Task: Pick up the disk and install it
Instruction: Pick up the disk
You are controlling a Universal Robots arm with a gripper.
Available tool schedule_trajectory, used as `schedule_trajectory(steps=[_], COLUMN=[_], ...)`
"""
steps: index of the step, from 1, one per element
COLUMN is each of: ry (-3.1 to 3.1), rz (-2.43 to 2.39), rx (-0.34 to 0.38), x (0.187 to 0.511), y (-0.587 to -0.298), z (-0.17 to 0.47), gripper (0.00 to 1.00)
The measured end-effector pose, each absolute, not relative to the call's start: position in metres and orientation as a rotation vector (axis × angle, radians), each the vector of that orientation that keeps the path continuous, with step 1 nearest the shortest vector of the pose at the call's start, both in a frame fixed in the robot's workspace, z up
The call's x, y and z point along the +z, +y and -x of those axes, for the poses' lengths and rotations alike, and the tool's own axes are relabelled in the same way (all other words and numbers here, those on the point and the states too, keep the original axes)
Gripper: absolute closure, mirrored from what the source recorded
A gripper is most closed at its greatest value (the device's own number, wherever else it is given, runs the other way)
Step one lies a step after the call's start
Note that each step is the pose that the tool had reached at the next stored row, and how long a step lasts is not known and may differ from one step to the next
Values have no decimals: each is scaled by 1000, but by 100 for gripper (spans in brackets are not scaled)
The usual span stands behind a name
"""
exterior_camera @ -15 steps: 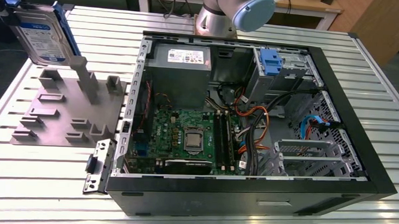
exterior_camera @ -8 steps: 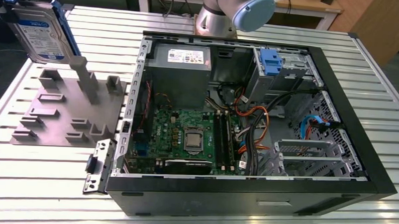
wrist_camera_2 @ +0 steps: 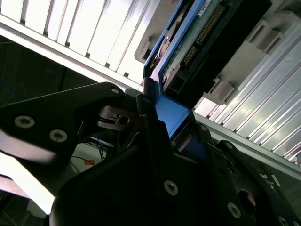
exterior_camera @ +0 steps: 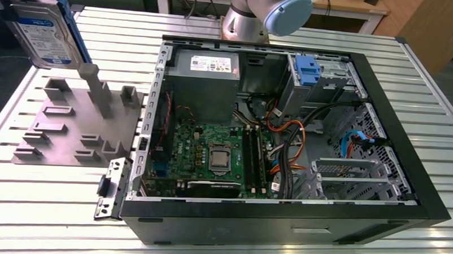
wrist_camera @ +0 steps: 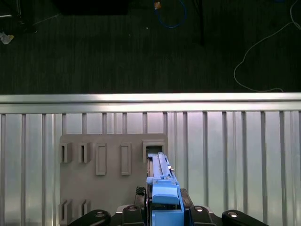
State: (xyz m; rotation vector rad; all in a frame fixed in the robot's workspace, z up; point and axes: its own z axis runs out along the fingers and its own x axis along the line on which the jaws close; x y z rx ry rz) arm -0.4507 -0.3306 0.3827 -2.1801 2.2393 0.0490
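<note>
- Gripping the disk (exterior_camera: 43, 30) by the blue bracket on its edge, my gripper (wrist_camera_2: 171, 113) is clamped shut on it; in the second wrist view a black finger (wrist_camera_2: 146, 108) presses on each side of the blue plastic.
- Hanging upright from my gripper, the disk shows its white and blue label in the exterior view and its circuit-board side with the connector pins in the second wrist view.
- Below my gripper lies the grey holder block (exterior_camera: 64, 124), with its posts and slots; the disk is raised above its far end, and I cannot tell whether the two touch.
- In the first wrist view the disk runs edge-on away from my gripper, with one open slot (wrist_camera: 154, 149) of the block just past its far end.
- The slatted metal table (exterior_camera: 431, 100) carries the block and everything else.
- Well apart from my gripper, toward the exterior view's right, the open computer case (exterior_camera: 284, 219) lies on its side.
- Inside the case are a grey box with a white sticker (exterior_camera: 206, 67), the green motherboard (exterior_camera: 210, 154) and, furthest from my gripper, a small blue tab (exterior_camera: 307, 70) at the drive bay.
</note>
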Motion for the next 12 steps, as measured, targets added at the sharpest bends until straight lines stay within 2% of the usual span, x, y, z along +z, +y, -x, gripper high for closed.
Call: schedule_trajectory(steps=[12], ry=[2240], rz=[2180], rx=[49], x=[387], y=[-331], z=[451], gripper=[63])
